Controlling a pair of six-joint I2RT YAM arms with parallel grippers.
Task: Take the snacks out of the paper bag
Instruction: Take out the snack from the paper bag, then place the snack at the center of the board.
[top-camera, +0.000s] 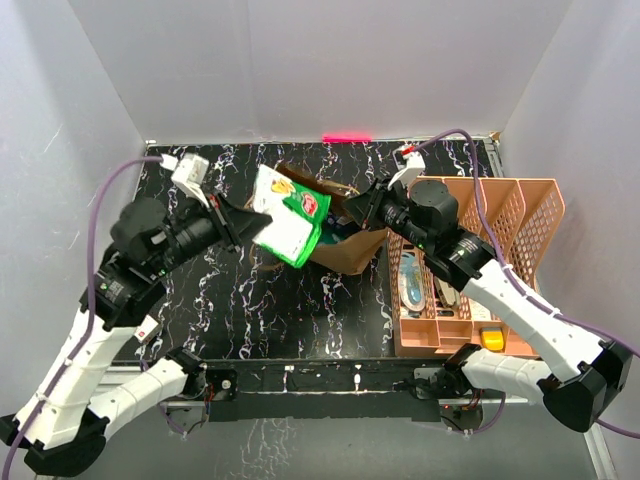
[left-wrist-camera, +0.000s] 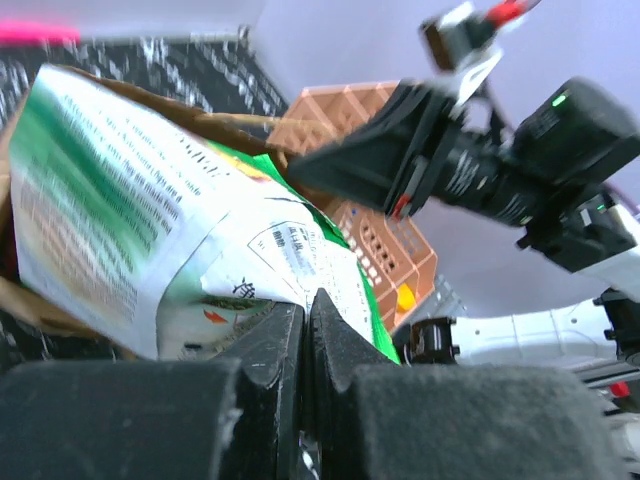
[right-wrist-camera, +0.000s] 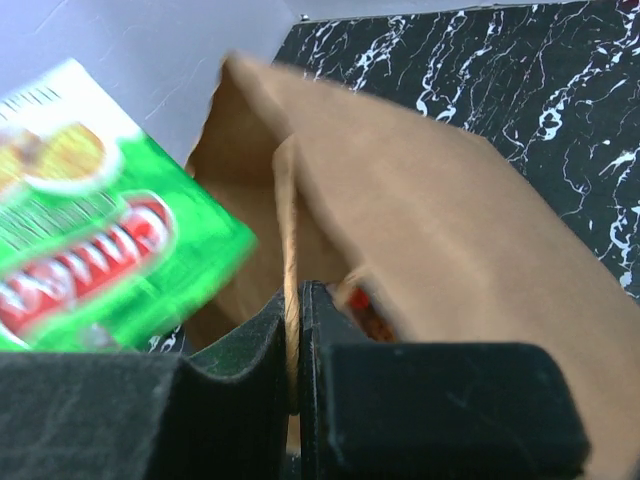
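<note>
Right tool (right-wrist-camera: 296, 312) pinches paper bag (right-wrist-camera: 450, 220) rim, unclear from above.

A black, white-veined table (top-camera: 300, 310) is enclosed by plain pale walls (top-camera: 330, 60); a pink-red light (top-camera: 346, 137) is seen at its far edge.

Glossy crinkled foil packet (top-camera: 290, 215), matt creased brown paper bag (top-camera: 355, 252)

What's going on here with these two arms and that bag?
The left tool is clamped on a green-white snack packet, held up at the mouth of the brown paper bag. The right tool pinches the bag's rim. Something red shows inside the bag.
</note>
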